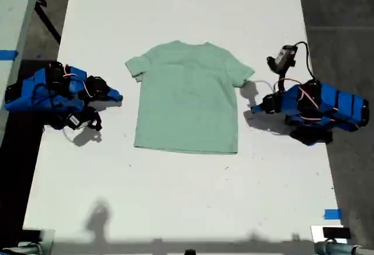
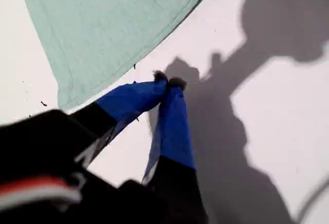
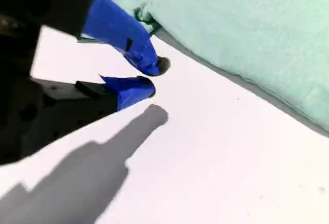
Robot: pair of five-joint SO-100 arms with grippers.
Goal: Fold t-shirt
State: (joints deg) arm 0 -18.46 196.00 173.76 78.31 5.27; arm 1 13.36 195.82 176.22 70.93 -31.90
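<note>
Closed: my first end effector (image 2: 168, 81) | closed: my second end effector (image 3: 154, 76) | t-shirt (image 1: 187, 97) flat, untouched

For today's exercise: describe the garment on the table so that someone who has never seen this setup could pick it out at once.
Start with the long white table that fills the exterior view. At its middle, between the two blue robot arms, the t-shirt lies spread flat. It is a plain pale mint-green shirt with short sleeves, the only piece of cloth there and the only soft, pale thing beside the hard blue and black arms.
</note>
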